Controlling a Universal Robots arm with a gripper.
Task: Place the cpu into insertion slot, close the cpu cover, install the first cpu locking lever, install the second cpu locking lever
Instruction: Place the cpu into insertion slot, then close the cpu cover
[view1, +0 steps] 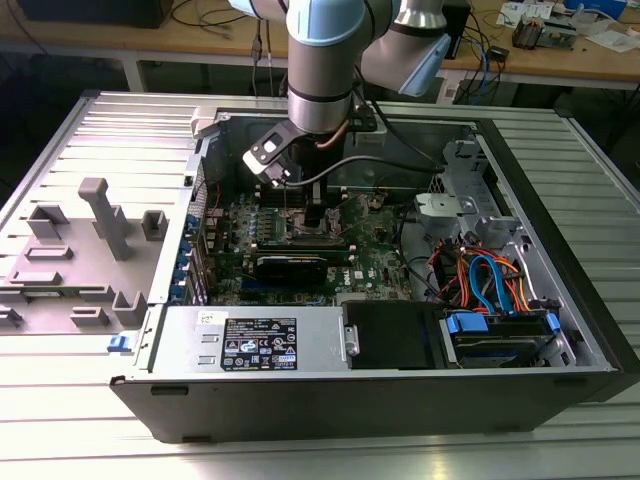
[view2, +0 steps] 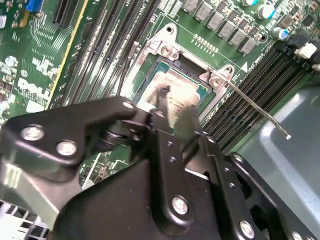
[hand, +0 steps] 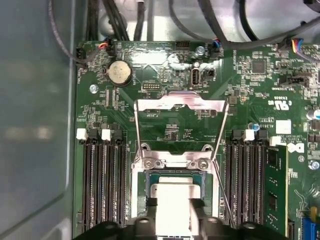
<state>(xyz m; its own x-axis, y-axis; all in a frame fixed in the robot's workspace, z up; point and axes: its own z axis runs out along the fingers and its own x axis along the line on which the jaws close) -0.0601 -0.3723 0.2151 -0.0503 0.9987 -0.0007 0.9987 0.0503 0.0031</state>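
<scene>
— Closest up in the first wrist view is the black body of the pincer (hand: 174, 207). What has it got?

— Nothing. Its two fingers (hand: 198, 209) stand apart over the cpu's silver top, and as far as I can see they are not clamped on it.

— And where does the chip sit?

— Down in the insertion slot (hand: 138, 192), square with the silver rim. I can't tell whether it is fully seated.

— What about the lid?

— The cpu cover (hand: 180, 102) is swung open, back from its hinged edge. Green motherboard (hand: 170, 130) shows through its big window.

— Any levers latched?

— Not the one I can follow. In the second wrist view a thin wire lever (view2: 255, 107) juts free from a corner of the socket. It crosses the black memory slots (view2: 260, 70), and its tip hangs over the grey case wall.

— How does it look from outside?

— In the exterior view the arm (view1: 320, 70) reaches straight down into an open computer case (view1: 400, 400), which lies on a ribbed metal desk (view1: 560, 450). The pincer is low over the middle of the board. A grey tray (view1: 60, 290) of moulded holders sits just beside the case on the exterior view's left. Blue and orange cables (view1: 485, 280) bunch inside the case toward the exterior view's right.
</scene>
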